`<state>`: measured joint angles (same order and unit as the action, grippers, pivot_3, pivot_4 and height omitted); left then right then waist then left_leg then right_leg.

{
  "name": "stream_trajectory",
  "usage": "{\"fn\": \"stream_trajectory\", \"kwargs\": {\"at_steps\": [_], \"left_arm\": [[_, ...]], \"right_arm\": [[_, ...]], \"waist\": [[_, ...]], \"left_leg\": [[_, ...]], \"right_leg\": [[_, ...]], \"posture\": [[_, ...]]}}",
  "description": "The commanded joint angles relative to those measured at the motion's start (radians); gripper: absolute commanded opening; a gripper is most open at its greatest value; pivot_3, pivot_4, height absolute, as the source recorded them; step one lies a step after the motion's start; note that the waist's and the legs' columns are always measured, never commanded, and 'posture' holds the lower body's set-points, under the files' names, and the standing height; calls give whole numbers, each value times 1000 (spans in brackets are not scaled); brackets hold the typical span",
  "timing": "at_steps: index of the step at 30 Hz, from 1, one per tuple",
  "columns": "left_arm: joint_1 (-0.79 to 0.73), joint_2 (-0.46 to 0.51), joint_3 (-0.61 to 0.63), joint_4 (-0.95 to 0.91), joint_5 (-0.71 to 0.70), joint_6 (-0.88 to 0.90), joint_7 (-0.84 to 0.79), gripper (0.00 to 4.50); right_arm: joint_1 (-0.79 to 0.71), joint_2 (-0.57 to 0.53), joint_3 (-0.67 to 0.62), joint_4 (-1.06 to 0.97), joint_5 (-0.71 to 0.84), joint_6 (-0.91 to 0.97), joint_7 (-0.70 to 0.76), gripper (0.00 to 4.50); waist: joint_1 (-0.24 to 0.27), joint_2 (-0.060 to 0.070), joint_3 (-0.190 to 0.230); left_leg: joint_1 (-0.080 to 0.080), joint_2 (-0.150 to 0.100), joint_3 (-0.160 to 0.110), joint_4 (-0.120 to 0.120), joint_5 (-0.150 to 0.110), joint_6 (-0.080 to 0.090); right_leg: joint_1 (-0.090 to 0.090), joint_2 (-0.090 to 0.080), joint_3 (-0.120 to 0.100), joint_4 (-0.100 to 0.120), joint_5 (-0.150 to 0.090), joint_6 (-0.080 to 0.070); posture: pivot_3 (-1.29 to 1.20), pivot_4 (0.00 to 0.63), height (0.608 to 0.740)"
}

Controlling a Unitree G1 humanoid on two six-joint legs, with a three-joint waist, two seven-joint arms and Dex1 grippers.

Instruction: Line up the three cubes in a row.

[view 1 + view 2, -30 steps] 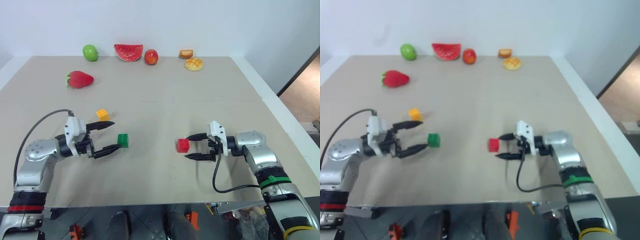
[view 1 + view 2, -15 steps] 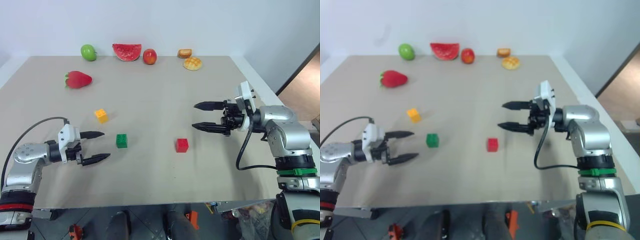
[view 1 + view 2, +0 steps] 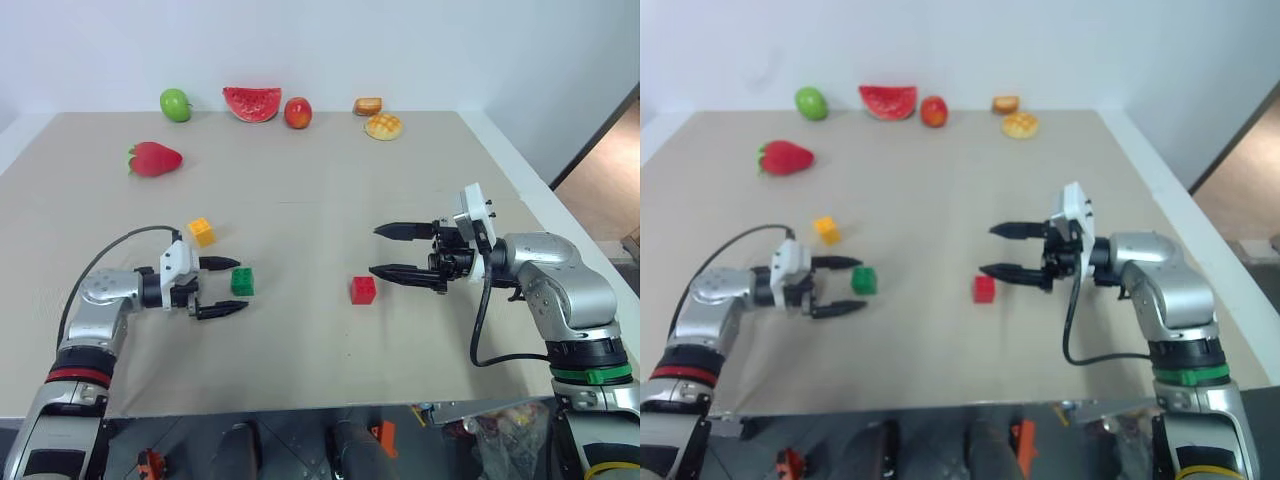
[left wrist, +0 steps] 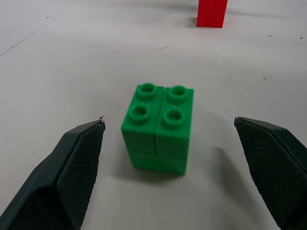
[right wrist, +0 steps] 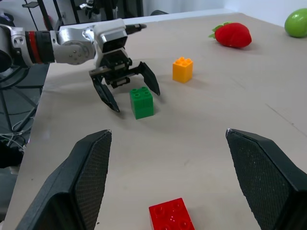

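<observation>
Bright even light, soft short shadows; right eye view softer, wrist views sharp.

**Both arms out, both grippers spread wide**

The left arm lies low at the lower left of the head view, its forearm reaching toward the centre; the left gripper (image 3: 222,286) points right with its two fingers parted. The right arm bends in from the lower right, and the right gripper (image 3: 388,250) points left at mid-frame, raised, its fingers wide apart and empty.
</observation>
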<state>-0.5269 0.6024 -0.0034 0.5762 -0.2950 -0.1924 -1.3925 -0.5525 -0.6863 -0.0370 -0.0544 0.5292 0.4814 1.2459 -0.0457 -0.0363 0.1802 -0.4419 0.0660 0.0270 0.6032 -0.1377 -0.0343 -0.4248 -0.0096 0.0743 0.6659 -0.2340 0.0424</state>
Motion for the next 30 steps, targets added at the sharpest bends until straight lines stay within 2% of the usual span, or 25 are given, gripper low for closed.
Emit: {"fn": "stream_trajectory", "kwargs": {"at_steps": [1, 2, 3, 10, 16, 25, 30], "left_arm": [[-52, -8, 9, 59, 7, -23, -6, 4500], [-65, -14, 12, 74, 6, -23, -4, 4500], [-75, -17, 15, 77, -3, -7, -13, 3914], [-99, -14, 3, 90, 10, -17, -66, 1676], [-160, -59, -30, 92, 17, -7, -110, 1676], [-313, -269, -133, 231, 88, -94, -135, 1676], [-353, -317, -146, 330, 119, -147, -135, 1676]], "right_arm": [[8, -17, -34, -42, 24, 1, -15, 3941], [11, -18, -34, -44, 23, 1, -19, 3941], [16, -18, -34, -47, 21, -2, -24, 3978], [42, -23, -37, -63, 21, -8, -43, 3978], [42, -21, -35, -61, 19, -18, -57, 3978], [110, -26, -72, -158, 58, 4, -103, 3978], [172, -38, -104, -218, 80, 27, -147, 3978]], "waist": [[1, 0, 0], [1, 0, 0], [1, 0, 0], [0, 0, 0], [1, 0, 0], [6, 0, 0], [-3, 0, 0]], "left_leg": [[0, 0, 0, 0, 0, 0], [0, 0, 0, 0, 0, 0], [0, 0, 0, 0, 0, 0], [-1, 0, 0, 1, 0, 0], [-1, 0, -1, 2, 0, 0], [-2, -1, -1, 4, 0, 0], [-3, -1, -2, 4, 0, 0]], "right_leg": [[0, 0, 0, 0, 0, 0], [0, 0, 0, 0, 0, 0], [0, 0, 0, 0, 0, 1], [0, 0, 0, 0, 1, 2], [1, 0, 0, 0, 0, 1], [1, 1, 1, 0, 3, 7], [1, 1, 1, 0, 3, 7]], "posture": [[0, 150, 740], [0, 150, 740], [0, 150, 740], [0, 150, 740], [0, 150, 740], [0, 150, 740], [0, 150, 740]]}}
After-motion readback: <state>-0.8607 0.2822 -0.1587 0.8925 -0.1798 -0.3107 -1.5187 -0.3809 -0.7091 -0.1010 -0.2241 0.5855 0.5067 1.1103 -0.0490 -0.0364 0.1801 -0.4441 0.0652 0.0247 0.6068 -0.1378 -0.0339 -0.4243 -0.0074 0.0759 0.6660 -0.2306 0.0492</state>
